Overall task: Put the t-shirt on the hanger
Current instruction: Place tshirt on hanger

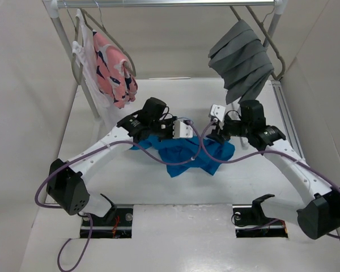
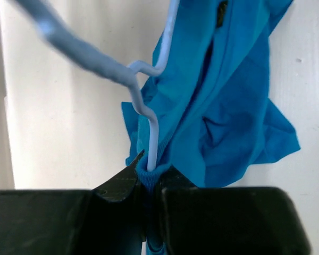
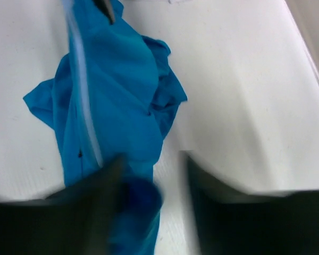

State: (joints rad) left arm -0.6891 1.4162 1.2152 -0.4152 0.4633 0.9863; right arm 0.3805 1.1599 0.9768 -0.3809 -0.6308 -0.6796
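Left gripper [image 2: 149, 178] is pinched tight on the hanger [image 2: 143, 106] wire, with a fold of shirt [image 1: 187, 153] in the same pinch. Right gripper [image 3: 151, 175] is blurred, jaws apart, cloth beside one finger. The shirt is bunched mid-table and the wire runs along it. We judge threading begun, shoulders unseated, hanging still to do. White table [image 1: 158, 192], white walls; the far rail [image 1: 170, 3] holds a pink garment [image 1: 113, 71] and a grey cloth [image 1: 243, 56].
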